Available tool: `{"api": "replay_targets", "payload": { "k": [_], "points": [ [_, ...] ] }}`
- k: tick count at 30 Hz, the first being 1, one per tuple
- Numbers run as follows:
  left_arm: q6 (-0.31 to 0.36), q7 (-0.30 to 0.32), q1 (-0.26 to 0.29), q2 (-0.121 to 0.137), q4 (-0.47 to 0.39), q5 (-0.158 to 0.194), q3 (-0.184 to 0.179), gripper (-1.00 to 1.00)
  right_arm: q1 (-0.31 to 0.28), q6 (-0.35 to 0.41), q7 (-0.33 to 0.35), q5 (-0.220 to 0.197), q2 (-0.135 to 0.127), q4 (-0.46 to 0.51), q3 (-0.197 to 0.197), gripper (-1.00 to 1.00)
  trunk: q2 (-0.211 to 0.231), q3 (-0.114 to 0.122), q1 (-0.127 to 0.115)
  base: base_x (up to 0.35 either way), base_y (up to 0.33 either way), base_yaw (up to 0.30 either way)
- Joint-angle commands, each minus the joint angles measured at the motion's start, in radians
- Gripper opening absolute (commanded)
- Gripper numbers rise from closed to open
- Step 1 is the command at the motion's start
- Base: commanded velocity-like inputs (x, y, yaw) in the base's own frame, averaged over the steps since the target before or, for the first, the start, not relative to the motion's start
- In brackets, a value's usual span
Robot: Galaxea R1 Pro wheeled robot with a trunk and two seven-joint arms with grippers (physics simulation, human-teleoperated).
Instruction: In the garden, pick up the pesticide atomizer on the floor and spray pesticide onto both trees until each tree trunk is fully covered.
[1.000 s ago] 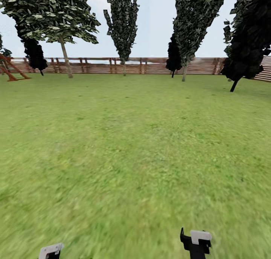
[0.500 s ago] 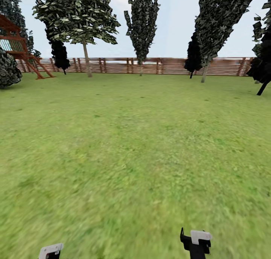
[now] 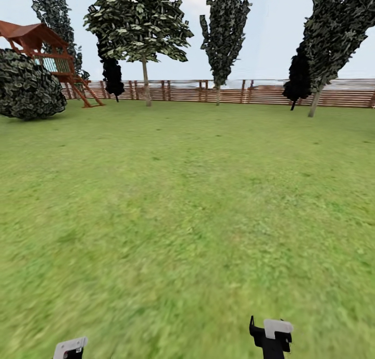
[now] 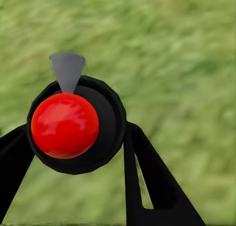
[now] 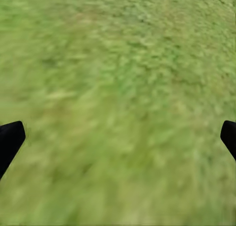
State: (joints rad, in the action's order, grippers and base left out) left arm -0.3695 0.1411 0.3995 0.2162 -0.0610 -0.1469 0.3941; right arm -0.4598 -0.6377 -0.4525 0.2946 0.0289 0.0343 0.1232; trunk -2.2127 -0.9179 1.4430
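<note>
The left tool point(image 4: 73, 152) grips the small dark cylindrical pesticide atomizer with its red top point(image 4: 65, 125), nozzle forward ready for spraying, while the right tool point(image 5: 118, 132) hangs open above green grass lawn point(image 3: 187, 192).

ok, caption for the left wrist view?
Left tool shut on the atomizer, red top toward the camera, above blurred grass.
</note>
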Motion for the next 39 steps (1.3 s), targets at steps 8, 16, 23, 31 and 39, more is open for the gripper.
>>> {"api": "replay_targets", "payload": {
  "k": [8,16,23,31,39],
  "points": [
    [-0.003,0.003,0.001,0.0,0.001,-0.009,0.01,-1.0,0.0,-0.002,-0.005,0.011,0.0,-0.001,0.008,1.0,0.0,-0.001,0.0,0.0,0.0,0.282],
    [-0.003,0.003,0.001,0.001,0.001,-0.004,0.011,-1.0,0.0,-0.002,-0.005,0.011,0.0,-0.001,0.007,1.0,0.0,-0.001,0.0,0.109,0.0,0.282],
    [-0.003,0.003,0.001,0.002,0.001,-0.003,0.011,-1.0,0.0,-0.002,-0.005,0.011,0.0,-0.001,0.007,1.0,0.0,-0.001,0.0,0.328,0.011,0.281],
    [-0.003,0.003,0.001,0.002,0.001,-0.005,0.011,-1.0,0.0,-0.002,-0.005,0.011,0.0,-0.001,0.007,1.0,0.0,-0.001,0.0,0.336,0.027,0.281],
    [-0.003,0.003,0.001,0.002,0.001,-0.005,0.011,-1.0,0.0,-0.002,-0.003,0.011,0.004,-0.001,0.007,1.0,0.0,-0.001,0.0,0.337,0.0,0.075]
  ]
}}
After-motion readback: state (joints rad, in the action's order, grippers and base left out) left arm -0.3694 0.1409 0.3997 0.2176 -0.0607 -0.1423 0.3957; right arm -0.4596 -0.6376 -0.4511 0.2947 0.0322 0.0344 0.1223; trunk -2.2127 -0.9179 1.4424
